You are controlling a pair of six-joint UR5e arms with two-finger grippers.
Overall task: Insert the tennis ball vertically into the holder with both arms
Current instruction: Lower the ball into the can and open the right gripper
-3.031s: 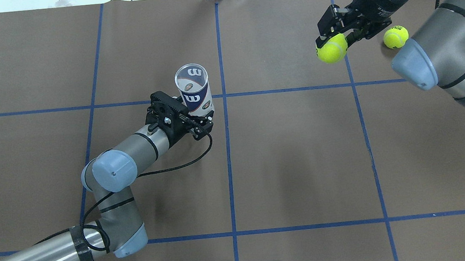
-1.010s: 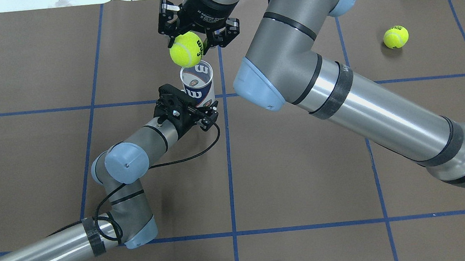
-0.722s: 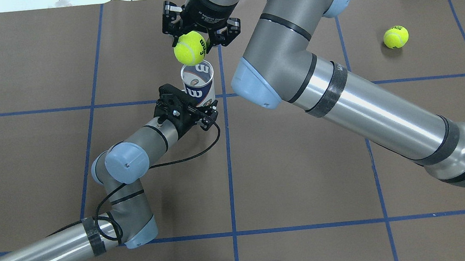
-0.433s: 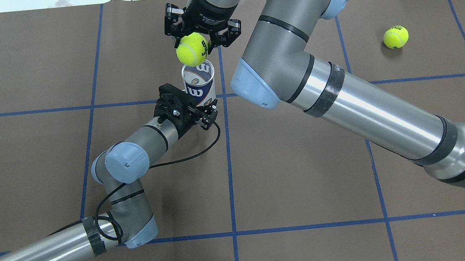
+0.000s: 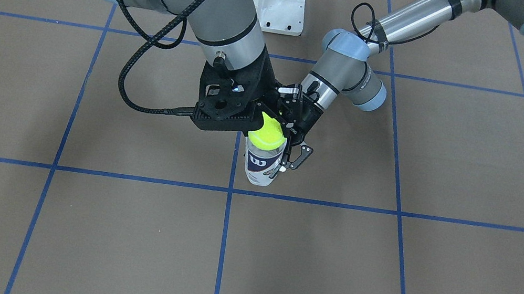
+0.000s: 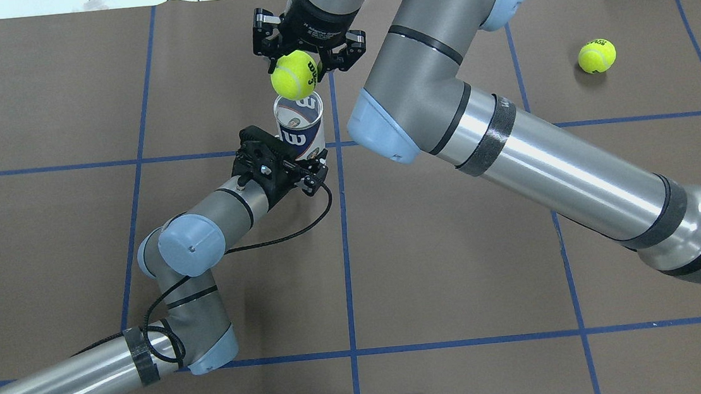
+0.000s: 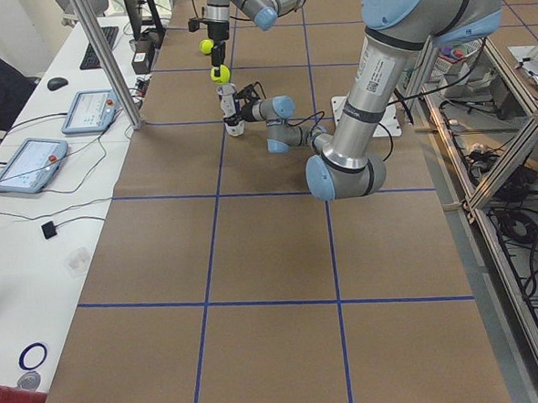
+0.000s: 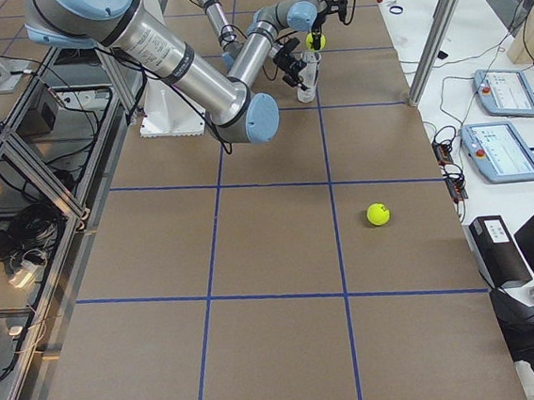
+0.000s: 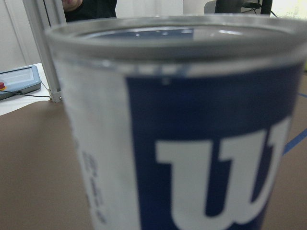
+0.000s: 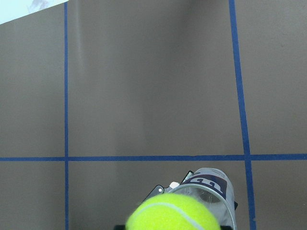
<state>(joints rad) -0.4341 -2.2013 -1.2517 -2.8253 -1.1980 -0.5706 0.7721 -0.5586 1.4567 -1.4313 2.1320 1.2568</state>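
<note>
One ball (image 6: 294, 82) in right tool (image 6: 302, 66) hangs above holder (image 6: 302, 132).

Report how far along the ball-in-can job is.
Done: the left gripper is shut on the holder, which stands upright, and the right gripper is shut on a tennis ball. In hand: that ball hangs just over the holder's open mouth. Left: lower it in and release; nothing is inside yet. A second ball lies apart on the table.

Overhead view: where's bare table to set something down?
Free: top-left squares, left of the holder; bottom-middle squares between left arm and right arm. Crowded: at the holder, where left pincer and right pincer with its tennis ball meet; loose ball sits top right.
</note>
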